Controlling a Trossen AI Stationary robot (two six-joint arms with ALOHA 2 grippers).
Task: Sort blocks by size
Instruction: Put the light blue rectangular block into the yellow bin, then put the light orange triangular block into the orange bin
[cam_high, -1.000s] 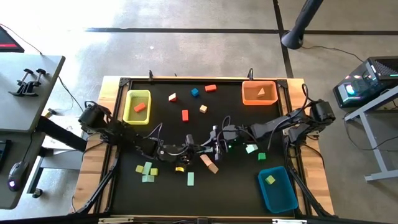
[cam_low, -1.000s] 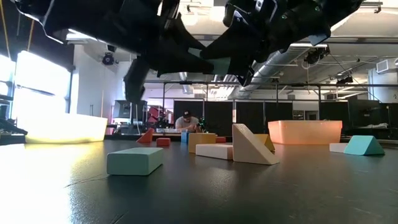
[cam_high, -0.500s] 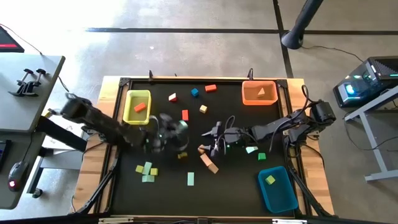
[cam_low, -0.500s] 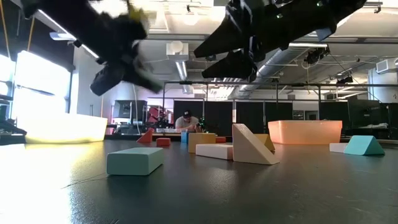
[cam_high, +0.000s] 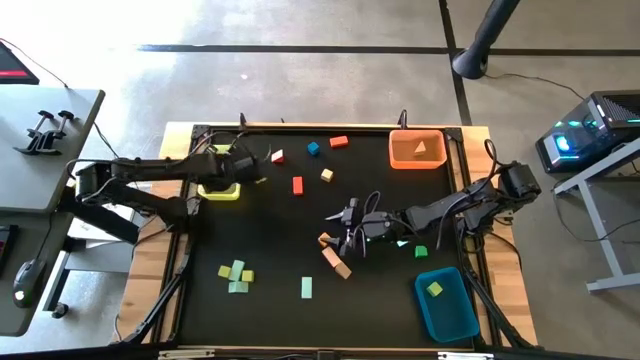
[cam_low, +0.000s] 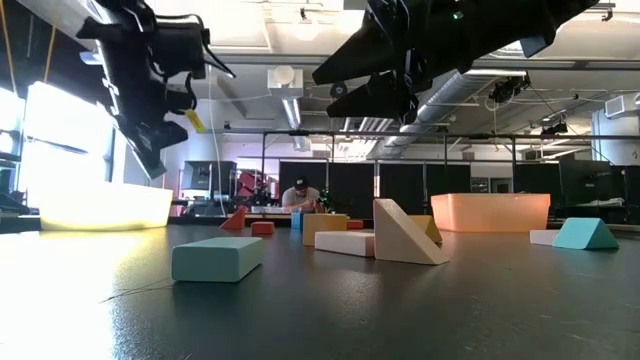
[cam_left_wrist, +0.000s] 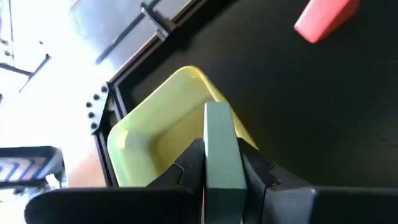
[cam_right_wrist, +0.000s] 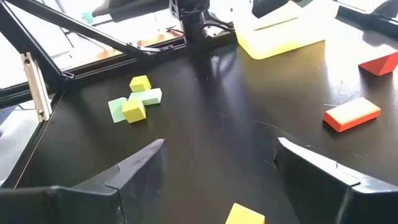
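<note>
My left gripper (cam_high: 243, 166) hangs over the yellow bin (cam_high: 220, 172) at the table's far left and is shut on a pale green bar block (cam_left_wrist: 219, 155). My right gripper (cam_high: 345, 225) stands open above the table's middle, with nothing between its fingers (cam_right_wrist: 217, 180). Loose blocks lie flat on the black mat: a red one (cam_high: 297, 185), a tan one (cam_high: 327, 175), a blue one (cam_high: 313, 149), tan bars (cam_high: 335, 262), a green bar (cam_high: 307, 288) and a yellow-green cluster (cam_high: 235, 273). My left gripper pinches the green bar's two long sides (cam_left_wrist: 208, 174) between its two fingers. The bar lies along the fingers, and its free end (cam_left_wrist: 217, 115) sticks out past their tips. The fingers slant down from the table's left. The bar is lifted clear, above the yellow bin's rim (cam_left_wrist: 186, 74).
An orange bin (cam_high: 417, 149) holding an orange block stands at the far right. A blue bin (cam_high: 447, 303) with a yellow block is at the near right. A mint block (cam_high: 403, 240) and a green cube (cam_high: 421, 252) lie under my right arm.
My left gripper has swung from the table's middle toward the far left, rising a little and rolling over, and has carried the green bar over the yellow bin. My right gripper has stayed over the middle and has opened wide.
</note>
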